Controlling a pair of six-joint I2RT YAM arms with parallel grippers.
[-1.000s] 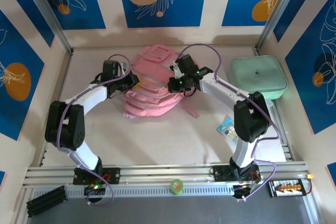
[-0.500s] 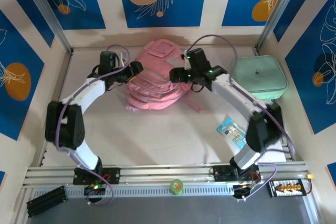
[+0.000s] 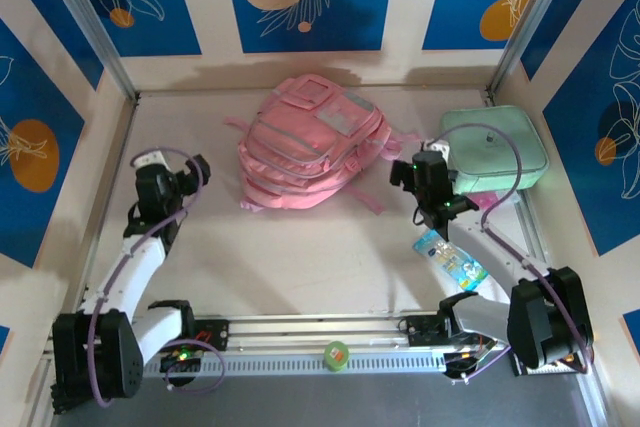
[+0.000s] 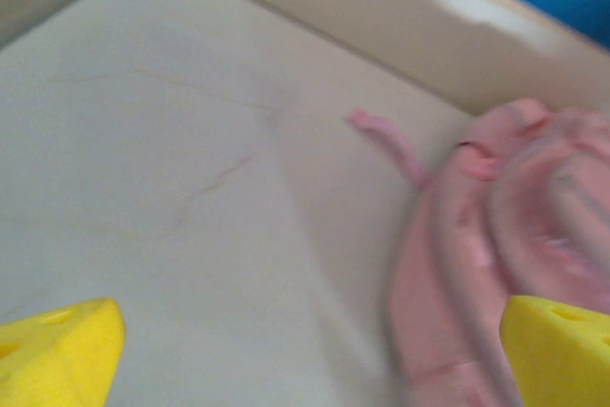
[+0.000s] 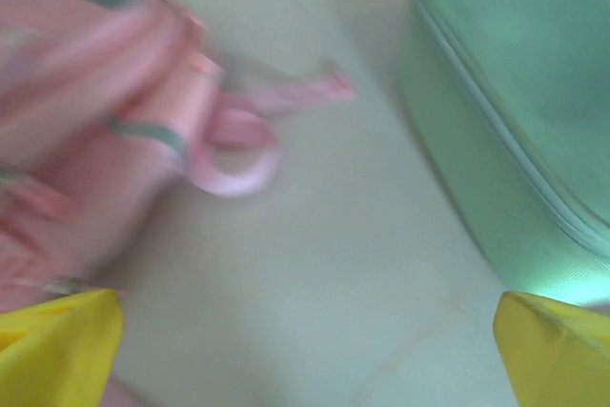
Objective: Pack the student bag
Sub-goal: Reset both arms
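Note:
The student bag [image 3: 310, 142], a soft pink backpack with grey trim, lies flat at the back middle of the table, front pockets up. My left gripper [image 3: 196, 173] hangs open to the left of it, apart from it. In the left wrist view the yellow fingertips [image 4: 57, 350] stand wide with bare table between them, and the bag [image 4: 515, 235] and a strap [image 4: 391, 145] lie ahead to the right. My right gripper [image 3: 408, 172] is open to the right of the bag. In the right wrist view the bag [image 5: 95, 131] is on the left and its pink loop [image 5: 233, 154] lies ahead.
A mint-green zip case [image 3: 495, 147] sits at the back right, close to the right gripper, and fills the right of the right wrist view [image 5: 515, 111]. A blue packet [image 3: 452, 255] lies beside the right arm. A green tape roll [image 3: 336, 354] rests on the front rail.
Both grippers opened and let go of the bag, then drew back outward. The bag settled flat on the table.

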